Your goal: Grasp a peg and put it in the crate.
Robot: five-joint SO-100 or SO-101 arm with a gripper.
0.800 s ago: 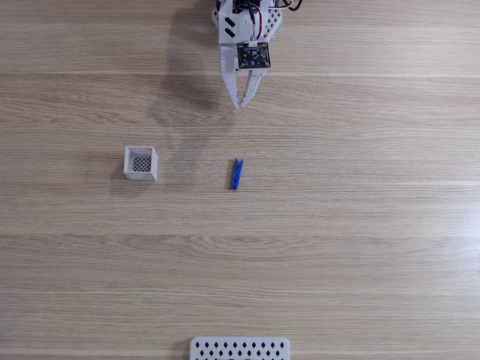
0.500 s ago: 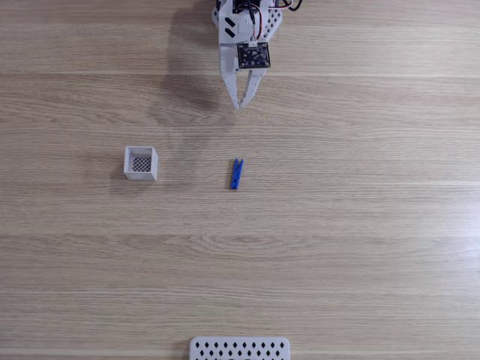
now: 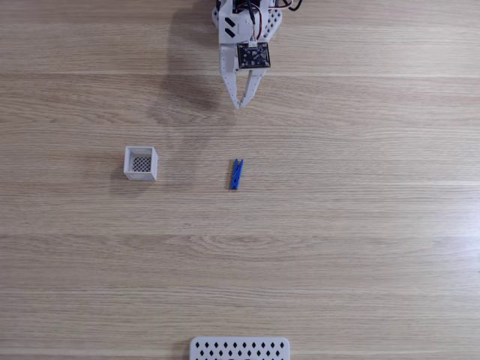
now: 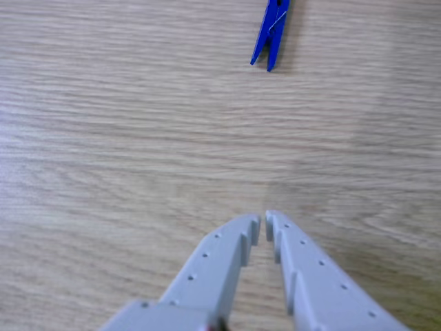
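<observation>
Gripper is pinched closed on nothing, hanging well above the peg in my fixed view. Peg lies flat, well right of the crate. If I drop without opening, I'd probably just knock it sideways.

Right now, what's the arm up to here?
Nothing is grasped yet. The gripper sits at the top of the fixed view, fingertips nearly together and empty. The blue peg lies flat on the wooden table, below the gripper in that view and apart from it. The white crate stands to the peg's left, with nothing blue inside. A perforated white panel lies at the bottom edge.
</observation>
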